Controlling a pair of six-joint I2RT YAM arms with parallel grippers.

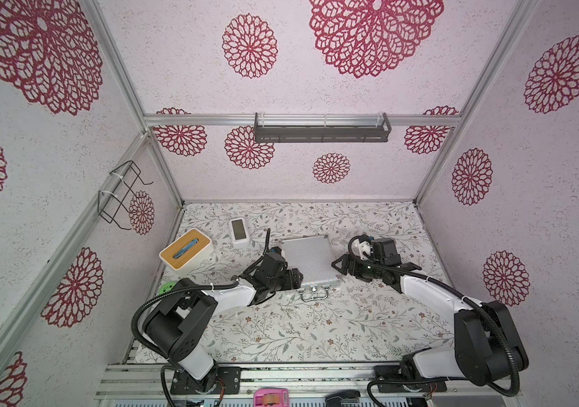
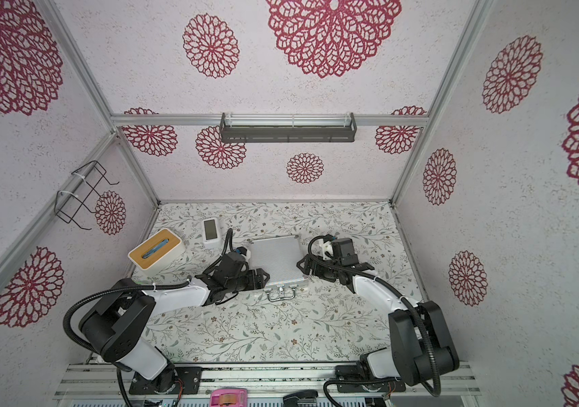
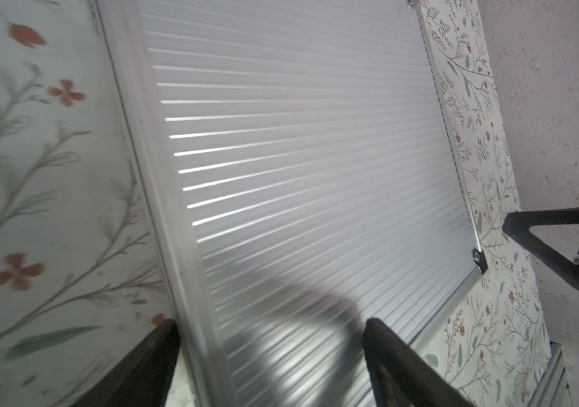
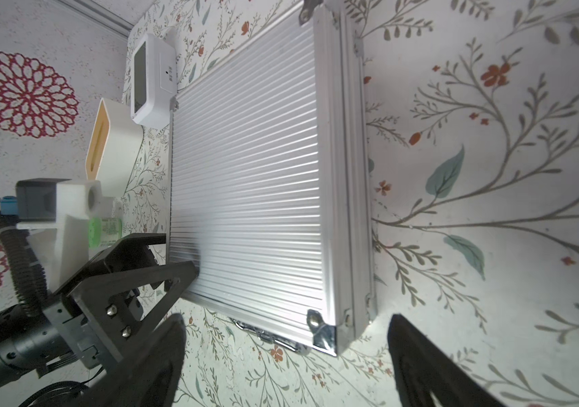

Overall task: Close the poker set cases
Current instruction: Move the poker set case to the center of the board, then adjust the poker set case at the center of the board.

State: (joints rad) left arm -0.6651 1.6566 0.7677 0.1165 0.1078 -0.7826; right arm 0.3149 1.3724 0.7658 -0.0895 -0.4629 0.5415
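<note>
Case (image 1: 307, 259) shut, lying flat. Left gripper (image 3: 270, 324) spread, straddling case's side edge. Right gripper (image 4: 285, 319) spread wide, case corner just ahead (not touching).

Ribbed silver metal case (image 1: 308, 259) (glossy ridges)

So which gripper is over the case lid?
The left gripper: one finger overlaps the lid of the silver case; the right gripper sits beside it.
</note>
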